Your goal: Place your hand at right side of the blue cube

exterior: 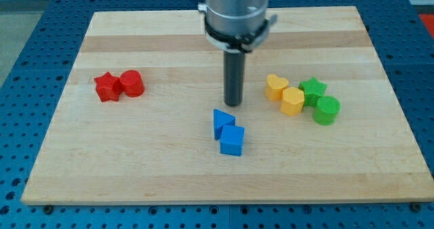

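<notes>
The blue cube (232,141) lies a little below the board's middle. A blue triangular block (222,122) touches its upper left side. My tip (234,104) stands on the board just above and slightly to the right of the blue triangular block, above the cube and apart from it. The rod rises from there to the arm's grey end at the view's top.
A red star (106,87) and a red cylinder (131,83) sit together at the left. At the right lie a yellow heart (275,87), a yellow hexagonal block (293,101), a green star (312,90) and a green cylinder (327,110). The wooden board (135,168) lies on a blue perforated table.
</notes>
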Tool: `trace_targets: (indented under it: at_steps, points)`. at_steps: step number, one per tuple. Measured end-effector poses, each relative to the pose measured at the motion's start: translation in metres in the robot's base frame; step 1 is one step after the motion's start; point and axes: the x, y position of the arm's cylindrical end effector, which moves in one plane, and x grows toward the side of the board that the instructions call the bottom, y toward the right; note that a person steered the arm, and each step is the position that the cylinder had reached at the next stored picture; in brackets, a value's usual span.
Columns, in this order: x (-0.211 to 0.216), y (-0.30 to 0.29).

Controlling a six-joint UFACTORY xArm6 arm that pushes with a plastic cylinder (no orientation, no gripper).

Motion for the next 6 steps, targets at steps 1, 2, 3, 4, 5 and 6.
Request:
trace_targets:
  at_steps: [1,2,3,4,5,6]
  points:
    - [-0.029,-0.034]
    - [-0.045,-0.056]
    - [-0.059,-0.004]
    - [-0.039,0.024]
    - [0.024,0.04]
    - [0.068,0.041]
